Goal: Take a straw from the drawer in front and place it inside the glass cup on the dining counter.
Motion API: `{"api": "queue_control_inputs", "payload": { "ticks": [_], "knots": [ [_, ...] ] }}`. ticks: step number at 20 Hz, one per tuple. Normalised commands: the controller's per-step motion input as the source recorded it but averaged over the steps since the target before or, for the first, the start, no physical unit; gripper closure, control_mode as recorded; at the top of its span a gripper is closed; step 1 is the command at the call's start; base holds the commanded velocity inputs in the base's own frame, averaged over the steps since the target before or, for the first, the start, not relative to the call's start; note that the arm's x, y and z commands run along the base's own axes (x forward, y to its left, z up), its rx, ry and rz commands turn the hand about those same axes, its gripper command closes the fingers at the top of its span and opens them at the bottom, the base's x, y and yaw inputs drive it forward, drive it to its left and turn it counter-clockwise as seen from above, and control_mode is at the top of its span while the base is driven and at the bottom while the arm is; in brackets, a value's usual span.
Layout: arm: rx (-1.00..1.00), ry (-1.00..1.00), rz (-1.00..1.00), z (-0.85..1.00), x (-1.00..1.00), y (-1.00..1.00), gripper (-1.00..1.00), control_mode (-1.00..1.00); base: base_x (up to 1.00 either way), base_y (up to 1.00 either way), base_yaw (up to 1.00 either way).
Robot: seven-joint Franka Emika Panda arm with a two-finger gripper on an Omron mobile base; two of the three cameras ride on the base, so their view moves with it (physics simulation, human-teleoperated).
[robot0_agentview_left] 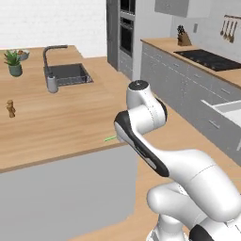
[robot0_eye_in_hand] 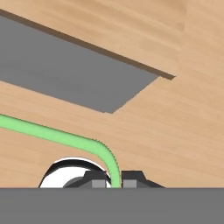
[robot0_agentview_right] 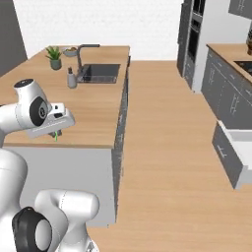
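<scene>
Jaws clamp your straw [robot0_eye_in_hand: 57, 135] near its bend; your hand view shows this grip at bottom centre, while the left base view shows its green tip pointing left in front of the dining counter [robot0_agentview_left: 61, 127].

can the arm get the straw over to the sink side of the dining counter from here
Probably yes. The end effector is shut on the straw and hangs over the floor, short of the near edge of the dining counter. The wood between it and the sink looks bare. No glass cup can be made out, though.
</scene>
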Motion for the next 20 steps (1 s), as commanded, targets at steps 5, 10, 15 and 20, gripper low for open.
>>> {"api": "queue_control_inputs", "payload": {
  "ticks": [5,10,15,20],
  "knots": [
    [0.0,0.0,0.0,0.0,0.0,0.0,1.0,1.0,0.0,1.0,-0.04],
    [0.0,0.0,0.0,0.0,0.0,0.0,1.0,1.0,-0.08,1.0,-0.07],
    [0.0,0.0,0.0,0.0,0.0,0.0,1.0,1.0,-0.11,1.0,-0.15],
    [0.0,0.0,0.0,0.0,0.0,0.0,1.0,1.0,-0.1,1.0,-0.2]
  ]
}}
